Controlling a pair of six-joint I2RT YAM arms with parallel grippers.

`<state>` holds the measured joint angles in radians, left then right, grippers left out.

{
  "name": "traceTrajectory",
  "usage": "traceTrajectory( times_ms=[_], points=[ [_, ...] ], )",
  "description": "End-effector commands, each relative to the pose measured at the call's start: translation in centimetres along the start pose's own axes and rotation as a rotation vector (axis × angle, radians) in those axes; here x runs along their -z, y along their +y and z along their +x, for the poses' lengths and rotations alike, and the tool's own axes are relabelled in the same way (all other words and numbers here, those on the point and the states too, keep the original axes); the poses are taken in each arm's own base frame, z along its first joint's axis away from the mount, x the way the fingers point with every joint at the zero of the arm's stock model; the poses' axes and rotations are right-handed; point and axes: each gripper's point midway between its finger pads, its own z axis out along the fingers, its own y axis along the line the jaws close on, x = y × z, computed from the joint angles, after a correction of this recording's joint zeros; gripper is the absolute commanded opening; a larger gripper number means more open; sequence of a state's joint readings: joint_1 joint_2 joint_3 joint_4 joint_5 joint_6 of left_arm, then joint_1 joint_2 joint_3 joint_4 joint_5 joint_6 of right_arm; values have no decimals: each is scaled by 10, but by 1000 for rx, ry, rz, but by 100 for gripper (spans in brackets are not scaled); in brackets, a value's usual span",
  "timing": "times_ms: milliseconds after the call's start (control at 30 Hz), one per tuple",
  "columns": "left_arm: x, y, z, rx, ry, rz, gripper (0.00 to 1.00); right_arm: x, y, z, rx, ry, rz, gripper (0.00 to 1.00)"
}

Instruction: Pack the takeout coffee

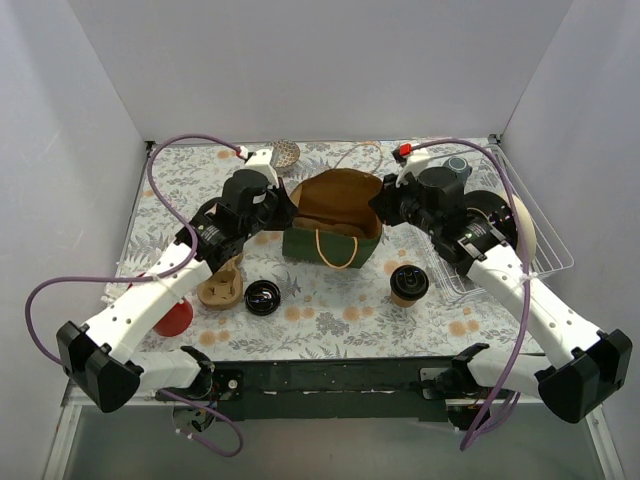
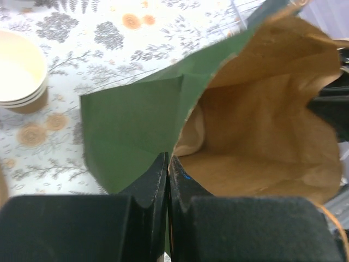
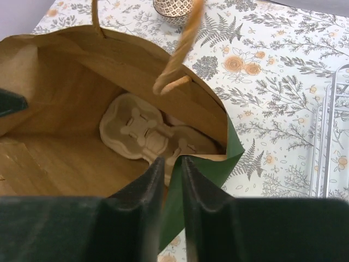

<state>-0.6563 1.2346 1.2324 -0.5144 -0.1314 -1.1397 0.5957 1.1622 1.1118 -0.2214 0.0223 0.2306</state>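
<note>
The takeout coffee, a tan cup with a black sip lid, stands on the table to the front right of the green paper bag, apart from both grippers. The bag stands open at the centre. My left gripper is shut on the bag's left rim, as the left wrist view shows. My right gripper is shut on the bag's right rim, with green paper between its fingers. A moulded pulp cup carrier lies inside on the bag's bottom.
A spare black lid lies to the front left of the bag. Tan pulp carriers and a red thing sit to the left. A patterned bowl is behind the bag. A wire rack is at the right.
</note>
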Motion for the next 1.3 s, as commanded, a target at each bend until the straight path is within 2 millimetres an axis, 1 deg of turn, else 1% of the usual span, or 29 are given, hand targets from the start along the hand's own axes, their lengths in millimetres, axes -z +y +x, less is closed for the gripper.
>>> traceTrajectory(
  times_ms=[0, 33, 67, 133, 167, 200, 233, 267, 300, 333, 367, 400, 433, 467, 500, 533, 567, 633, 667, 700, 733, 767, 800, 867, 967, 1033, 1067, 1100, 1267],
  points=[
    [30, -31, -26, 70, -132, 176, 0, 36, 15, -29, 40, -83, -60, 34],
    [33, -34, -33, 82, -172, 194, 0, 43, 23, -32, 30, -91, -97, 42],
    [33, -30, -28, 83, -178, 194, 0, 56, 30, -40, 23, -123, -132, 45],
    [41, -24, -31, 85, -224, 179, 0, 73, 41, -49, -11, -153, -179, 54],
    [45, -22, -33, 91, -242, 178, 0, 89, 46, -57, -44, -187, -194, 57],
    [44, -18, -27, 85, -242, 177, 0, 97, 47, -61, -68, -198, -195, 57],
    [57, -22, -32, 86, -281, 213, 0, 102, 45, -59, -82, -197, -182, 58],
    [58, -20, -27, 81, -279, 216, 0, 113, 46, -59, -102, -213, -188, 57],
    [53, -13, -11, 65, -250, 208, 0, 114, 43, -53, -117, -205, -176, 55],
    [57, -11, -2, 63, -244, 220, 0, 117, 36, -46, -139, -193, -141, 54],
    [57, -6, 6, 58, -234, 219, 0, 125, 34, -44, -163, -205, -130, 54],
    [53, 3, 26, 49, -203, 204, 0, 128, 32, -41, -196, -204, -119, 54],
    [54, 6, 30, 52, -204, 201, 0, 132, 25, -37, -223, -198, -76, 54],
    [63, 10, 27, 48, -240, 196, 0, 140, 24, -39, -241, -214, -69, 53],
    [62, 16, 33, 37, -236, 179, 0, 142, 20, -38, -275, -214, -46, 53],
    [65, 20, 32, 18, -250, 169, 0, 146, 21, -36, -281, -196, -41, 52],
    [69, 21, 30, 5, -265, 166, 0, 146, 21, -33, -283, -173, -40, 51],
    [70, 24, 35, -22, -264, 166, 0, 148, 27, -34, -306, -142, -55, 50],
    [73, 24, 37, -41, -264, 176, 0, 144, 29, -30, -314, -110, -62, 50],
    [73, 26, 42, -40, -253, 173, 0, 145, 38, -27, -311, -83, -109, 50],
    [71, 30, 50, -37, -234, 166, 0, 143, 39, -26, -312, -65, -112, 50],
    [77, 27, 52, -30, -234, 195, 0, 142, 39, -20, -309, -36, -107, 50],
    [77, 29, 58, -26, -218, 193, 0, 141, 38, -17, -304, -23, -103, 50],
    [81, 29, 64, -28, -206, 207, 0, 142, 36, -14, -284, -15, -92, 51],
    [84, 36, 74, -26, -180, 193, 0, 144, 27, -6, -280, -12, -51, 51],
    [85, 37, 76, -37, -168, 187, 0, 146, 19, -2, -278, -9, -9, 51],
    [86, 36, 75, -41, -169, 190, 0, 146, 17, 2, -277, 1, 4, 51],
    [86, 36, 78, -55, -150, 195, 0, 146, 13, 8, -274, 23, 24, 51],
    [83, 38, 92, -43, -104, 195, 0, 148, 5, 28, -268, 68, 59, 50]
  ],
)
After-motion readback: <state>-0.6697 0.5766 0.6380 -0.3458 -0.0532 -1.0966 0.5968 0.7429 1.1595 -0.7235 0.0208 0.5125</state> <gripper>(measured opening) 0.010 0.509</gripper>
